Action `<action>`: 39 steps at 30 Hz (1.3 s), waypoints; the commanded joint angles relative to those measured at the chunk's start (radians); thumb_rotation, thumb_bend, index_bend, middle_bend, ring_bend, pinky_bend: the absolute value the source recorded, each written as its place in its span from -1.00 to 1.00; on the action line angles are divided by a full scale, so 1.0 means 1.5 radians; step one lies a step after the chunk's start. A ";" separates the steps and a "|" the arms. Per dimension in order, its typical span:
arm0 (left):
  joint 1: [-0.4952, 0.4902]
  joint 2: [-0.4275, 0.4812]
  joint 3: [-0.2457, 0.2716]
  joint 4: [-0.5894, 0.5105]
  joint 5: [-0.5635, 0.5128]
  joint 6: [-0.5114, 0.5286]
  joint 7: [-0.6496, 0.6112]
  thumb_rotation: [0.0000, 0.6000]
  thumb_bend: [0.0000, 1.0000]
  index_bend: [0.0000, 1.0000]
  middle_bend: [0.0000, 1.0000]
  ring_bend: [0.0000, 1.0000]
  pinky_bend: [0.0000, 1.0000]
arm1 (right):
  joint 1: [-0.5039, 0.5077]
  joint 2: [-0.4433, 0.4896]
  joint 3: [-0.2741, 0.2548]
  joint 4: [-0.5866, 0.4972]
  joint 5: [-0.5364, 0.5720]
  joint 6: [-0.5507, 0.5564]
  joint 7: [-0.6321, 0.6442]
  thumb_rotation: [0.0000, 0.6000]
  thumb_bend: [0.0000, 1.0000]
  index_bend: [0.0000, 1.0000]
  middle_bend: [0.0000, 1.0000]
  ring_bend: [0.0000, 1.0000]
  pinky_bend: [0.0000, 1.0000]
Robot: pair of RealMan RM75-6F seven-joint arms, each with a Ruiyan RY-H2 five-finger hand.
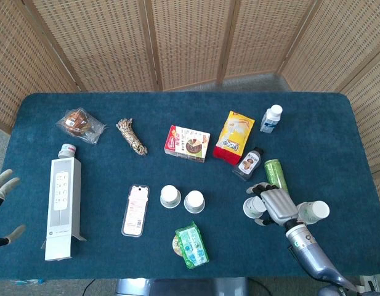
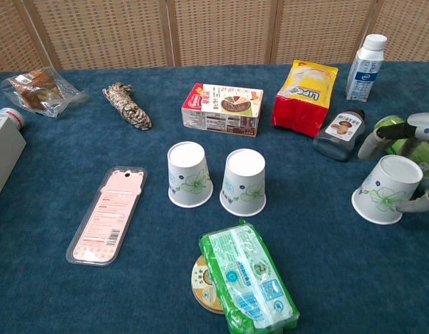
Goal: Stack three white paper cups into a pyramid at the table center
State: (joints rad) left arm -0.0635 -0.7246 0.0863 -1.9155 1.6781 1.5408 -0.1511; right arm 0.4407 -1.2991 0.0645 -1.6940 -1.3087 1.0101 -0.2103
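Two upturned cups (image 2: pixel 217 179) mid-table, green packet (image 2: pixel 248 277) just beside

Head view overhead; chest view low, nearer.
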 commanded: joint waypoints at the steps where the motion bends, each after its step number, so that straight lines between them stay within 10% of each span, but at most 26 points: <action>1: 0.001 0.000 -0.001 -0.001 0.000 -0.002 0.001 1.00 -0.43 -1.00 -1.00 -1.00 -1.00 | -0.002 -0.007 -0.003 0.011 -0.010 0.009 0.013 1.00 -0.68 -0.36 -0.33 -0.53 -0.29; 24: 0.012 -0.003 -0.008 -0.006 0.005 0.000 0.018 1.00 -0.43 -1.00 -1.00 -1.00 -1.00 | -0.008 -0.021 -0.005 0.038 -0.051 0.055 0.033 1.00 -0.45 -0.09 -0.08 -0.28 -0.08; 39: 0.010 -0.003 -0.008 -0.010 0.007 -0.014 0.025 1.00 -0.43 -1.00 -1.00 -1.00 -1.00 | 0.039 0.030 0.059 -0.105 -0.030 0.058 -0.051 1.00 -0.46 -0.09 -0.08 -0.27 -0.08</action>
State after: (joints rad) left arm -0.0481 -0.7292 0.0743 -1.9302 1.6882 1.5198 -0.1136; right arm 0.4797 -1.2655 0.1304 -1.8214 -1.3712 1.1021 -0.2574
